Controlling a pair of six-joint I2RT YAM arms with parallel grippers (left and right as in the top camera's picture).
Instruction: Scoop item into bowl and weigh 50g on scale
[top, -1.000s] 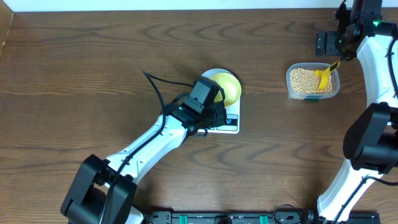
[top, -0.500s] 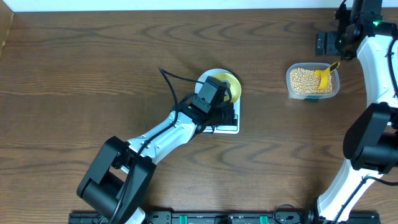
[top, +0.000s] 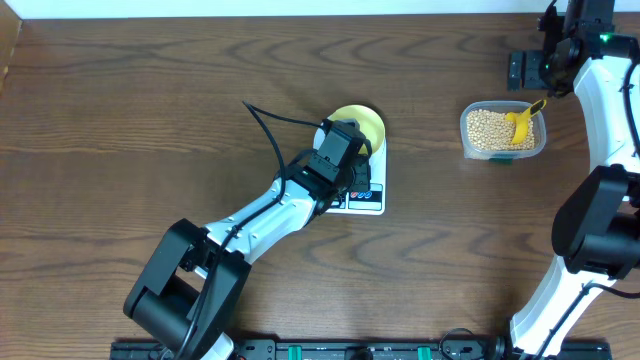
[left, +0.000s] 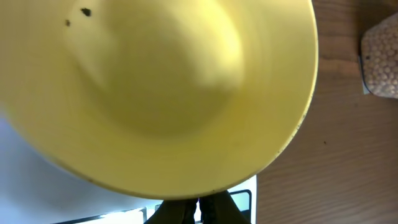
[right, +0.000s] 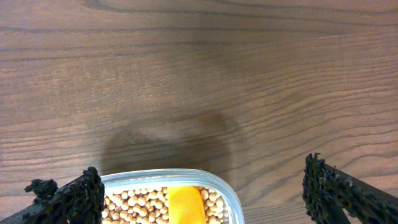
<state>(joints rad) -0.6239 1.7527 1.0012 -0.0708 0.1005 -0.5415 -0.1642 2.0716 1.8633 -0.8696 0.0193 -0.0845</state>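
The pale-yellow bowl (top: 362, 124) sits over the far end of the white scale (top: 368, 198), whose buttons and display face the near side. My left gripper (top: 350, 146) is shut on the bowl's near rim. In the left wrist view the bowl (left: 174, 93) fills the frame and looks empty, with the fingers (left: 214, 210) pressed together under its rim and the scale (left: 37, 186) beneath. The item (top: 488, 128), tan grains, lies in a clear container (top: 467, 142) at the right. My right gripper (right: 200, 177) hangs open above that container's far edge, holding nothing.
A yellow scoop (top: 521, 121) rests in the grains, its handle pointing toward the back right; the right wrist view shows its orange-yellow end (right: 183, 205). The left arm's cable (top: 268, 125) loops over the table left of the bowl. The right arm (top: 600, 110) runs along the right edge.
My left gripper has carried the bowl a little toward the far side of the scale, and the bowl now sits flatter. The right arm, the container and the scoop have not moved.
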